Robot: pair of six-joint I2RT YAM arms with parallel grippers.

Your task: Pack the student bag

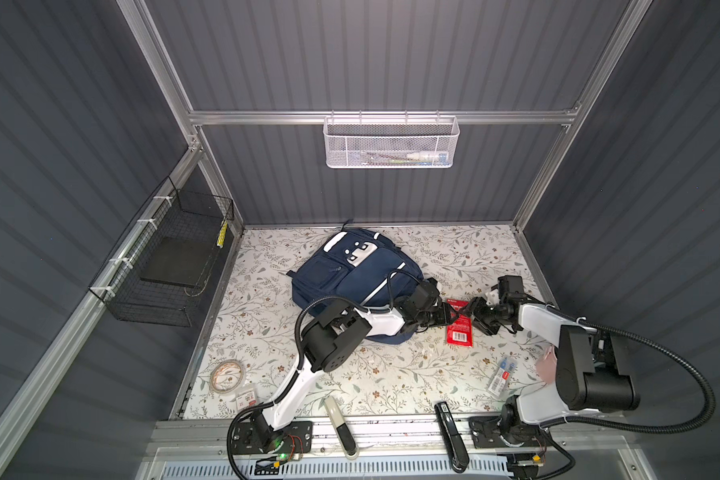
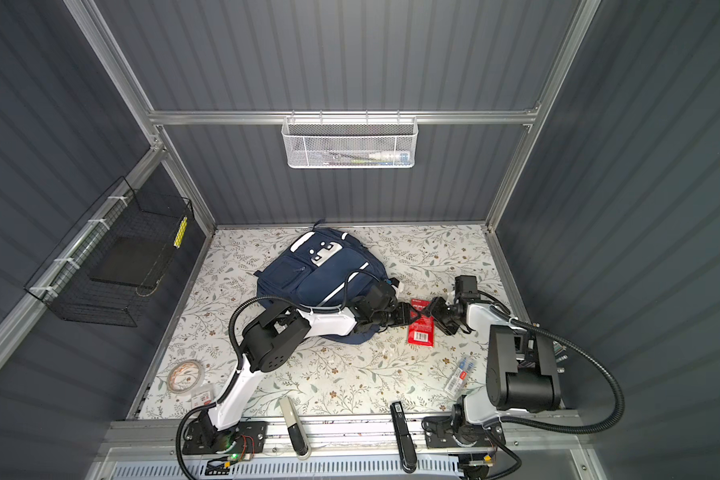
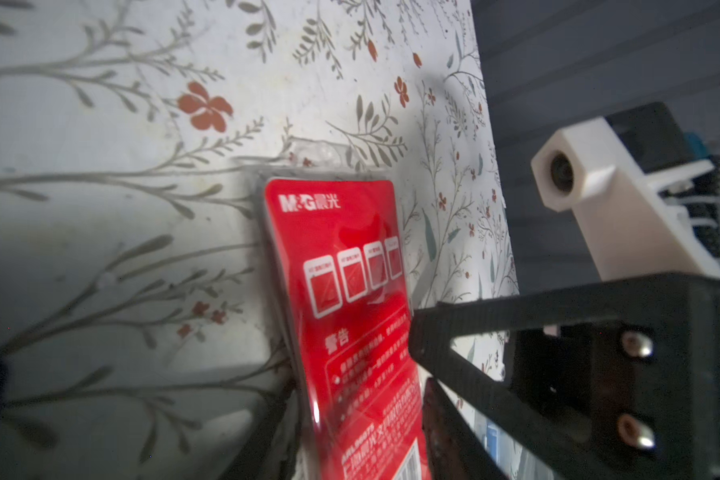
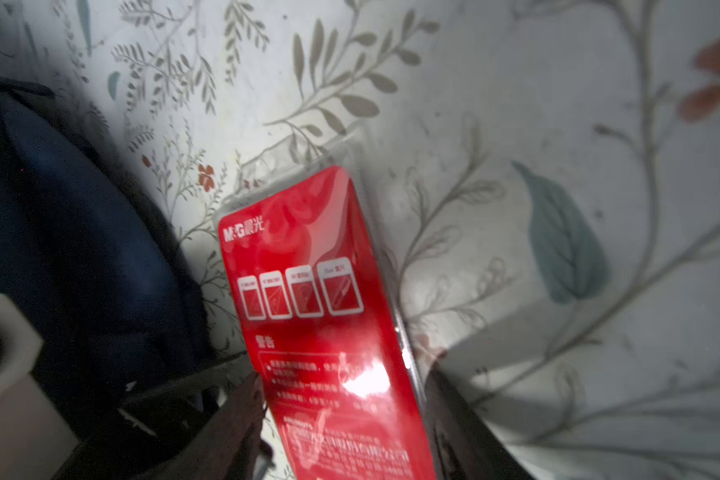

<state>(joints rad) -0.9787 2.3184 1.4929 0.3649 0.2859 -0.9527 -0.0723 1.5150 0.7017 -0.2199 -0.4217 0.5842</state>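
Observation:
The student bag (image 1: 350, 274) (image 2: 308, 278), navy with white stripes and a white patch, lies flat at the back middle of the floral table; its dark side also shows in the right wrist view (image 4: 80, 249). A red packet (image 1: 460, 330) (image 2: 420, 332) lies just right of the bag. My left gripper (image 1: 456, 316) (image 3: 350, 415) reaches across the bag's near corner and has the packet between its fingers (image 3: 445, 424). My right gripper (image 1: 474, 312) (image 4: 346, 395) meets it from the right, its fingers (image 4: 242, 407) against the packet's two long edges. The packet looks bowed and tilted.
On the table's front stand a tape roll (image 1: 226, 374), a small white packet (image 1: 247, 400), a white-and-black stick (image 1: 341, 428), a black stapler (image 1: 449, 436) and a clear refill box (image 1: 503, 374). A white mesh basket (image 1: 389, 143) hangs on the back wall, a black wire basket (image 1: 167, 266) on the left.

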